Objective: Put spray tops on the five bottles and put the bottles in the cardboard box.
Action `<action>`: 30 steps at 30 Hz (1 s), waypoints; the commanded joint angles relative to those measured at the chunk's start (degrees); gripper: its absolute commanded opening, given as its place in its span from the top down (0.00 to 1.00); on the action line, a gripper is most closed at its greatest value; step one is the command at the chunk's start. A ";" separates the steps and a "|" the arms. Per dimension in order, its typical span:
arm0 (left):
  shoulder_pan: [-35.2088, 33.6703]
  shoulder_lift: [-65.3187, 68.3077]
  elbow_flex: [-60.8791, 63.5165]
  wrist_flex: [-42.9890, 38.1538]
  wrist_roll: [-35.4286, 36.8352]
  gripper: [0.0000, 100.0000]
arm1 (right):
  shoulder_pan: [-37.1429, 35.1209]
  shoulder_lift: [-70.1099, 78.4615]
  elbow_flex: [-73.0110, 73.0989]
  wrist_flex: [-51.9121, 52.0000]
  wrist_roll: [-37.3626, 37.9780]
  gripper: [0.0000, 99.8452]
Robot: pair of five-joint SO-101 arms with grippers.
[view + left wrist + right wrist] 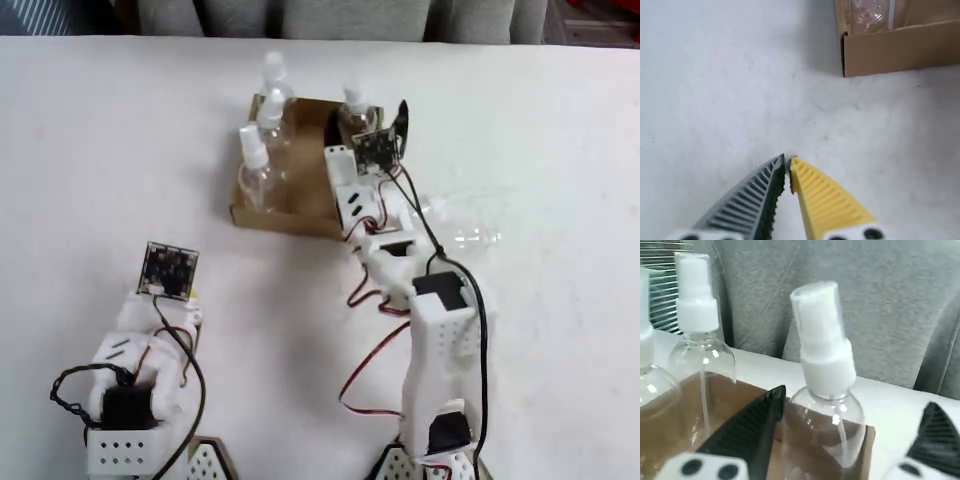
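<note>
Toward the table's [100, 150] far edge, cardboard box [280, 218] holding upright topped bottles [262, 175]; just off its right side, fifth bottle [460, 232] lying flat, long axis across the table, nearer the right gripper [856, 399], itself spread astride the corner bottle [825, 415]; left gripper [788, 160] pressed together, well apart.

high cam looked down over table [100, 130] | left wrist low, faced cardboard box [890, 50] corner | right wrist sat right at it | all shared box

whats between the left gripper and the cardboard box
Bare white table; in the left wrist view nothing lies between the left gripper and the cardboard box.
</note>
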 commanded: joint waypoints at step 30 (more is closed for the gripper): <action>-0.31 -0.31 -0.18 -1.58 -0.53 0.97 | 4.44 -52.62 31.38 29.67 -3.87 0.63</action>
